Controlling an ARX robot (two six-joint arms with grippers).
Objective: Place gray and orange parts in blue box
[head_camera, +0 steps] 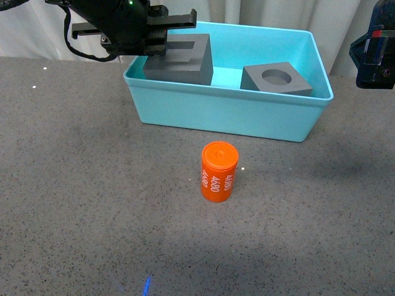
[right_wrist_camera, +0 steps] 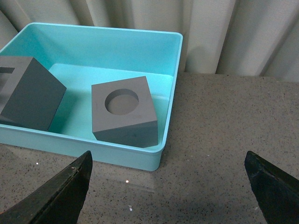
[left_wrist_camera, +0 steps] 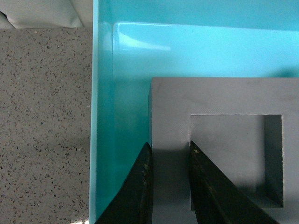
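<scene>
Near the blue box's left wall, left gripper pinches the square-recess cube; right gripper gapes wide; orange cylinder stands apart on the table.

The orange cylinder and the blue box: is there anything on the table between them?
Nothing. The front view shows only bare speckled tabletop between the orange cylinder and the blue box.
</scene>
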